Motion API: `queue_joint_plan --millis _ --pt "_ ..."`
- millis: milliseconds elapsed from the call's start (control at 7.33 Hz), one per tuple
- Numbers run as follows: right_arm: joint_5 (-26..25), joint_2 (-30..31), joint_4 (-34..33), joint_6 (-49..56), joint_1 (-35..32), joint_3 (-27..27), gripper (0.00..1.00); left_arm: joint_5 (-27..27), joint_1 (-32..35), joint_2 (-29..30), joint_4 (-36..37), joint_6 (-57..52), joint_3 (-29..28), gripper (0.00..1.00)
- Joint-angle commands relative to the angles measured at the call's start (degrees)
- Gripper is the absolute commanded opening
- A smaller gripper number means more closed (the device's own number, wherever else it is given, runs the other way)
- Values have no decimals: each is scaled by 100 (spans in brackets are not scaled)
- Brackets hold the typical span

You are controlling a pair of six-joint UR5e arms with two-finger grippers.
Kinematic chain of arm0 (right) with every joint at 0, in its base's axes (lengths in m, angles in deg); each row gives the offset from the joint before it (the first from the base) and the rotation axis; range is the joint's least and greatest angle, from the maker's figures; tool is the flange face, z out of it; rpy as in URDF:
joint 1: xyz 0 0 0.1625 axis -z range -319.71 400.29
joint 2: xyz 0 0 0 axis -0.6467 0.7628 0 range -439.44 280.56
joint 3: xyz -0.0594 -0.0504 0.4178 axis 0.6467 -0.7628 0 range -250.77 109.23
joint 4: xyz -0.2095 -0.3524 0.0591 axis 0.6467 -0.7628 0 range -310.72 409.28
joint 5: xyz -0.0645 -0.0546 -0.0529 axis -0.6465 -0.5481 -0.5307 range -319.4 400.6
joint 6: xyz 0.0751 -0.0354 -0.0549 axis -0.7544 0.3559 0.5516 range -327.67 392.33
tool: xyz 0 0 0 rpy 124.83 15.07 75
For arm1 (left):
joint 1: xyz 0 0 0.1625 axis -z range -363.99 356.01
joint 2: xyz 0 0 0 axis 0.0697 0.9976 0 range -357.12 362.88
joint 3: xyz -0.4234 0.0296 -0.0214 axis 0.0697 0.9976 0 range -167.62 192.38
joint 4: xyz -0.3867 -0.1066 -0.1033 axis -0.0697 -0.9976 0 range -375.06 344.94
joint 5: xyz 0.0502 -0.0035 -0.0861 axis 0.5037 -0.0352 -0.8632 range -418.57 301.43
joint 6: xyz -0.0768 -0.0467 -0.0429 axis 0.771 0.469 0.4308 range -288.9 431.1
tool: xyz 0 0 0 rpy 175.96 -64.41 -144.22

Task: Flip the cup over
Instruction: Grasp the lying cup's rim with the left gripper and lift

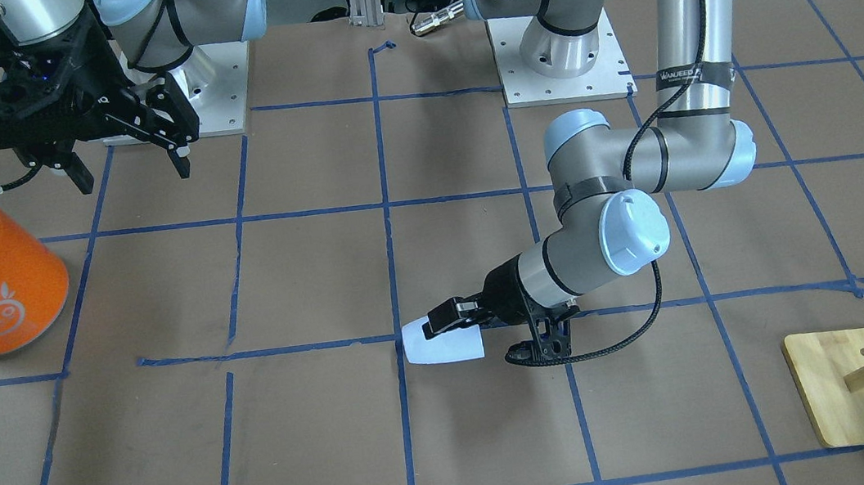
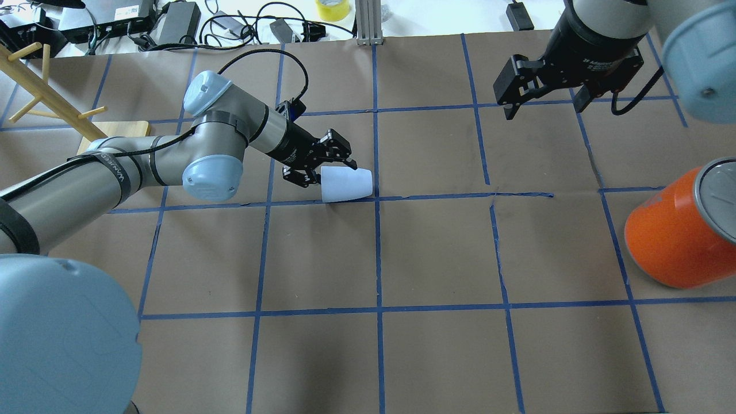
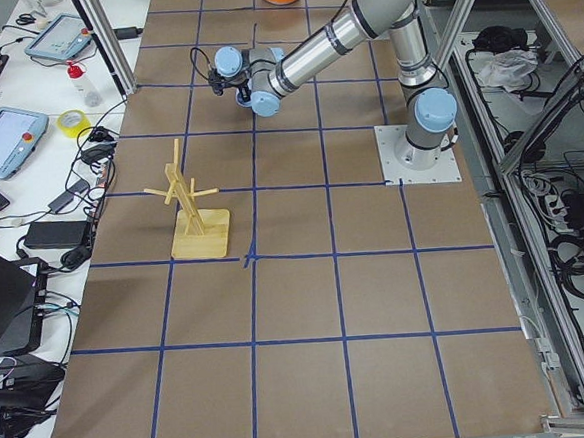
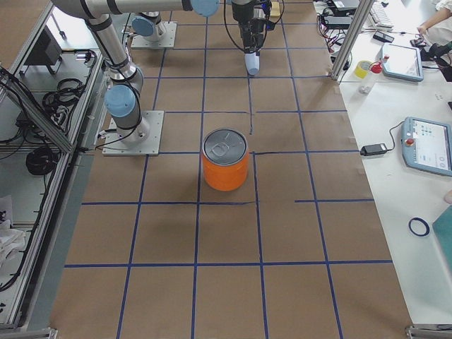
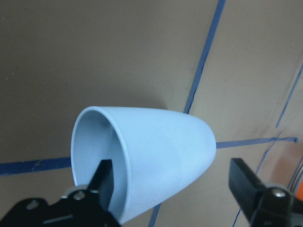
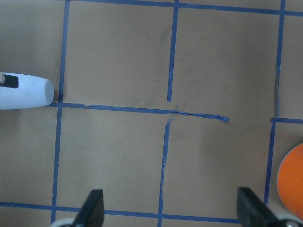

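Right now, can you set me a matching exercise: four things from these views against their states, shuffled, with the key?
Things:
1. cup
2. orange can
3. left pincer
4. right pincer

States:
A. open in the air, holding nothing
B. lying on its side
C. standing upright, silver lid on top
D. open, one finger inside the cup's mouth, the other outside

Pairs: 1-B; 2-C; 3-D; 4-A

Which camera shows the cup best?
The left wrist view: the cup fills it, rim and inside showing. Overhead, front and right wrist views show it small, on its side; the right side view, tiny.
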Motion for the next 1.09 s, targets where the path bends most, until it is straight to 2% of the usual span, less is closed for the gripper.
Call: queue_joint_plan --millis 0,273,545,818,955 --pt "-8 -4 14 -31 -5 11 100 -4 25 -11 -4 298 -50 0" --pt "-8 -4 23 -31 -5 11 100 5 25 -54 -56 457 -250 0" --pt "1 -4 15 -40 -13 11 100 31 25 -64 -293 941 -724 0" --pt "1 -4 15 -40 -5 19 100 1098 121 -221 -1064 977 -1146 0" --pt "-8 -4 15 -40 -5 19 100 1887 165 -300 -1433 898 -1470 0"
